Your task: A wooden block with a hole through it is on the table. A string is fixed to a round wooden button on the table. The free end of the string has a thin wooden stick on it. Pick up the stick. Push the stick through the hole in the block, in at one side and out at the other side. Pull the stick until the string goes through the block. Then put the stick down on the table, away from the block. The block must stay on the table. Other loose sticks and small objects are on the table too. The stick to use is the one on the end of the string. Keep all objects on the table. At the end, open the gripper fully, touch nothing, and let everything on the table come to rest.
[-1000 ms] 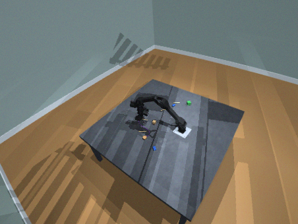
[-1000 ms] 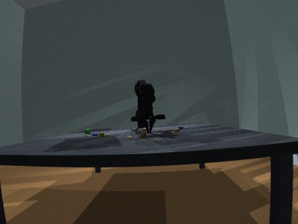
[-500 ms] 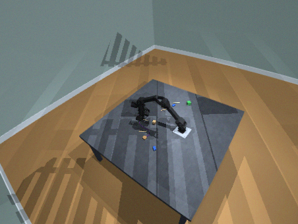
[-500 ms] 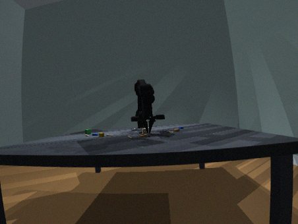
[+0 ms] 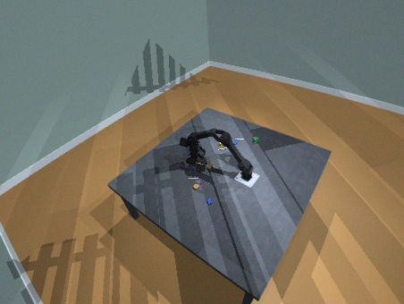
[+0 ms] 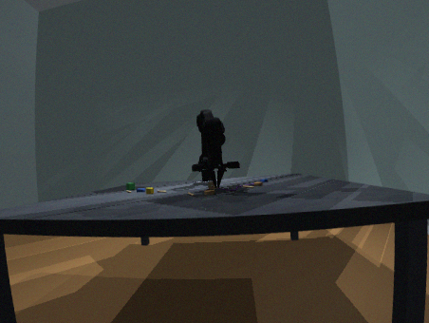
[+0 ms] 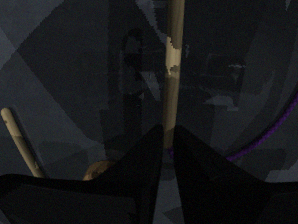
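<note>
My gripper is shut on the tail end of the thin wooden stick, low over the table; its exact height is unclear. The stick points up the wrist view, away from the fingers. The purple string leaves its held end and curves off to the right. The brown block stands on the table close to the gripper, outside the wrist view; its hole is too small to see. An orange-brown piece, seemingly the button, lies near the string.
A loose stick and a round wooden disc, partly behind a finger, lie left of the gripper. Another stick lies near the string. Blue, yellow and green pieces lie farther out.
</note>
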Controlling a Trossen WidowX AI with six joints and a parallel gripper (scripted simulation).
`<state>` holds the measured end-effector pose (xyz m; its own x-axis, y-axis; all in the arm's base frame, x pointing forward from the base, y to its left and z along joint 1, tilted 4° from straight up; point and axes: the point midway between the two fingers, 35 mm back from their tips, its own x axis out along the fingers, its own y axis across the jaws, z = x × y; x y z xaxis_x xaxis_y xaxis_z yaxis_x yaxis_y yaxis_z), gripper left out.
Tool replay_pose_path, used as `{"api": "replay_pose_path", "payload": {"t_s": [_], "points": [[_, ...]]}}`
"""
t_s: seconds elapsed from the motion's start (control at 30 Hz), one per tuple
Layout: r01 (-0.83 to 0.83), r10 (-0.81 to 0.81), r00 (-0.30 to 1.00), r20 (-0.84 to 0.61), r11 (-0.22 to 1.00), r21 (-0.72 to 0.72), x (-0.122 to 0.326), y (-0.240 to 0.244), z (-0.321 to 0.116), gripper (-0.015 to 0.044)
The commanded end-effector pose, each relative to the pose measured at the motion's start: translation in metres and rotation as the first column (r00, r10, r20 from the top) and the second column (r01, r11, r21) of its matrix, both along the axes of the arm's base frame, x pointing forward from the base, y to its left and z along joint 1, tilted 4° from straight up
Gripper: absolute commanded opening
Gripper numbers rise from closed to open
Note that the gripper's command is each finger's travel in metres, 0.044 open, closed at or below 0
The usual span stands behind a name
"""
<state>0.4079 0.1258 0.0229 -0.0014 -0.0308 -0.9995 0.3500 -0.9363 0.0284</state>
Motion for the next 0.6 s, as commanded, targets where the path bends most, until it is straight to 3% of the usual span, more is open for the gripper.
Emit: {"api": "replay_pose_path", "payload": {"t_s": [0.0, 0.57], "points": [[0.009, -0.009, 1.0, 0.001, 1.0, -0.004, -0.006, -0.003, 0.0, 0.0], [0.015, -0.015, 1.0, -0.001, 1.0, -0.005, -0.026, -0.01, -0.001, 0.0]]}}
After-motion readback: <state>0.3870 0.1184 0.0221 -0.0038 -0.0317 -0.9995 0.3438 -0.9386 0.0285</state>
